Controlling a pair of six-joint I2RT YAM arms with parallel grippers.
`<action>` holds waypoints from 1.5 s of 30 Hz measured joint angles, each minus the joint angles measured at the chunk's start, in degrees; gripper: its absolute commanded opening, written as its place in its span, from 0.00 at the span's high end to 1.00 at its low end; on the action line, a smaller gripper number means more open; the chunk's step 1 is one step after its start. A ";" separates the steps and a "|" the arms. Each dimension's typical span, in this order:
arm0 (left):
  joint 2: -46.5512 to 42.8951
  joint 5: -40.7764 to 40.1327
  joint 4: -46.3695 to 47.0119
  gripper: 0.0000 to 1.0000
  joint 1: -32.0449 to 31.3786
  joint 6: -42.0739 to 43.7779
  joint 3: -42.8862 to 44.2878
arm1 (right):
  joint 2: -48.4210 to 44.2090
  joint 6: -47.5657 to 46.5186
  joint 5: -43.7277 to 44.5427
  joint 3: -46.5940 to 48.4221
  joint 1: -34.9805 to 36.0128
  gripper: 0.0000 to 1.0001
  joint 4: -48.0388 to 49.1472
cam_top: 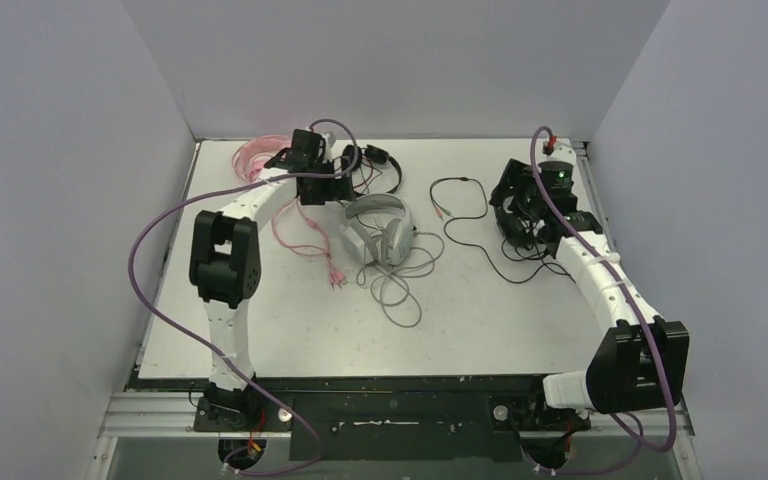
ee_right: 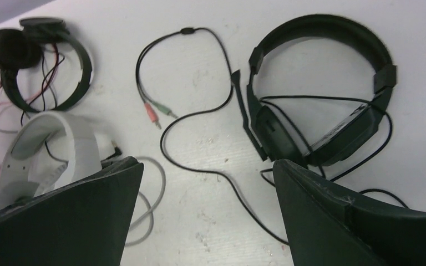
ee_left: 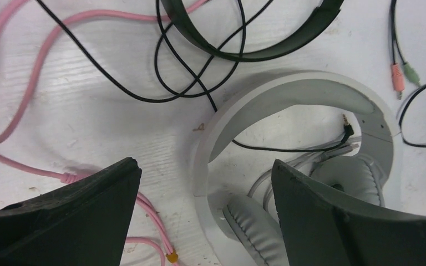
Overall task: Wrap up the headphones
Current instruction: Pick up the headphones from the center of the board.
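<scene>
1. Four headphones lie on the white surface (cam_top: 260,330): one white-grey, one pink and two black.
2. The white-grey headset (cam_top: 378,235) sits near the middle of the top view. Its grey cable (cam_top: 400,295) spreads in loose loops toward 6 o'clock.
3. The pink headset (cam_top: 257,155) is in the 10 o'clock corner, partly hidden behind the left arm (cam_top: 225,255). Its pink cable (cam_top: 295,235) trails toward 5 o'clock and ends just beside the white-grey headset.
4. The first black headset (cam_top: 385,165) lies at 12 o'clock from the white-grey one, with thin black cord tangled across it.
5. The second black headset (ee_right: 321,111) lies toward 3 o'clock on the surface, and one microphone boom (ee_right: 241,105) sticks out of it. Its black cable (ee_right: 199,105) curls toward 9 o'clock and ends in two plugs (ee_right: 156,112), one pink and one green.
6. The left end effector (ee_left: 204,166) is released, its two fingers wide apart with nothing gripped. In the left wrist view it is over the white-grey headband, with the pink cable passing at its 9 o'clock finger.
7. The right end effector (ee_right: 208,163) is also released, fingers spread and holding nothing. In the right wrist view bare surface and a run of black cable lie between them, and the second black headset is at its 1 o'clock.
</scene>
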 measured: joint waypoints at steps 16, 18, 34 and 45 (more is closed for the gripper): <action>-3.74 -8.90 -2.45 0.69 -9.90 -5.53 -13.00 | -2.08 -1.01 -5.22 -3.82 8.85 0.09 -0.94; -8.87 -10.51 -0.57 0.65 -10.75 -9.70 -19.47 | -2.36 -0.92 -5.31 -4.39 10.16 0.09 -0.94; -39.30 -10.58 15.10 0.25 -11.50 -32.28 -51.08 | -2.56 0.28 -8.96 -7.45 17.00 0.09 0.09; -34.14 -8.74 13.75 0.03 -2.86 -8.33 -36.28 | -5.25 -0.50 -9.53 -7.80 20.44 0.05 0.72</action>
